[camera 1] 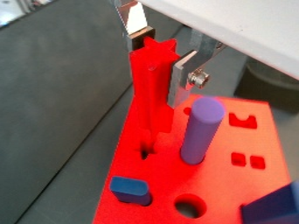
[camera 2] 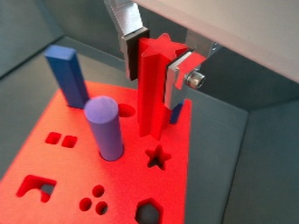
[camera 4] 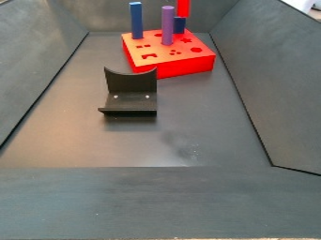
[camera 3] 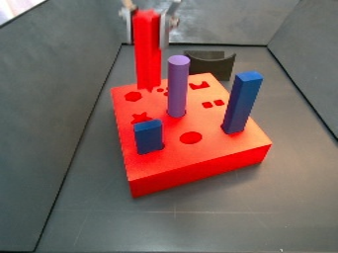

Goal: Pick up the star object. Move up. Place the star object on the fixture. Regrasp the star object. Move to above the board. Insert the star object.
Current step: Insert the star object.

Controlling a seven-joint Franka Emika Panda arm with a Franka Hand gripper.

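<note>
The star object [camera 1: 152,87] is a long red peg with a star-shaped end. My gripper [camera 1: 162,59] is shut on its upper part, with a finger on each side. It shows the same way in the other wrist view, gripper [camera 2: 155,68] and star object [camera 2: 152,87]. The peg hangs upright over the red board [camera 2: 70,166], its lower end just above the top face beside the empty star-shaped hole [camera 2: 155,157]. In a side view the star object [camera 3: 148,49] stands over the board's far part [camera 3: 199,158] under the gripper [camera 3: 149,12].
A purple cylinder [camera 3: 177,84], a tall blue block [camera 3: 242,102] and a short blue block [camera 3: 148,135] stand in the board close to the peg. The fixture [camera 4: 129,92] stands on the dark floor, apart from the board [camera 4: 170,52]. Grey walls enclose the floor.
</note>
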